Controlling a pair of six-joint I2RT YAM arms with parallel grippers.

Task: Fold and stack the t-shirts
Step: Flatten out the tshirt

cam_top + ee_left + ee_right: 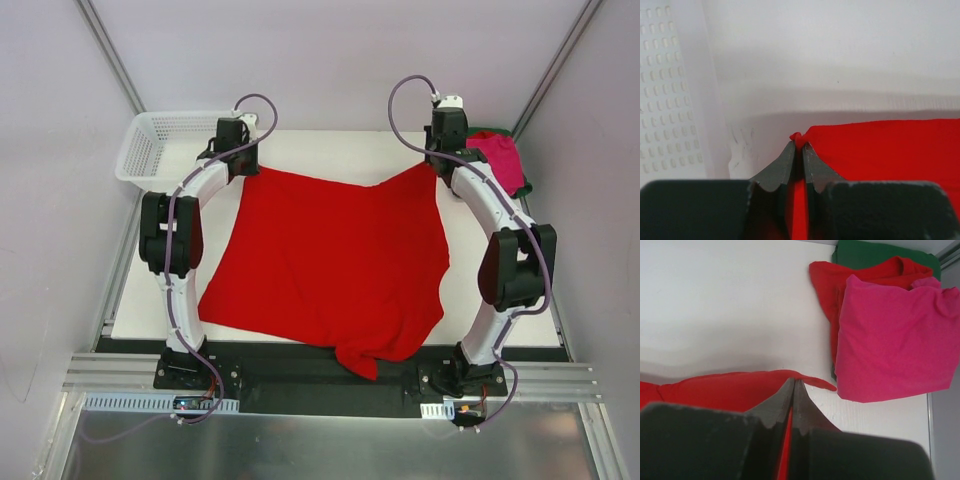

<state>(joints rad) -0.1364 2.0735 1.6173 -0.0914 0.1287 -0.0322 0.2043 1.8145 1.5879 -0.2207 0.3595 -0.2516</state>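
A bright red t-shirt (335, 262) lies spread across the white table, its near edge hanging over the front. My left gripper (240, 160) is shut on the shirt's far left corner; red cloth (799, 136) shows pinched between the dark fingers. At the far right corner my right gripper (437, 160) is shut on the shirt's edge (740, 387), a thin red strip caught between its fingers. At the far right stands a folded stack: a magenta-pink t-shirt (890, 340) on top, a red one (827, 285) under it, a dark green one (875, 252) at the bottom.
A white mesh basket (165, 148) stands at the table's far left corner, close to my left gripper; its perforated wall (665, 90) fills the left of the left wrist view. The stack (502, 160) sits just right of my right gripper. Walls close in both sides.
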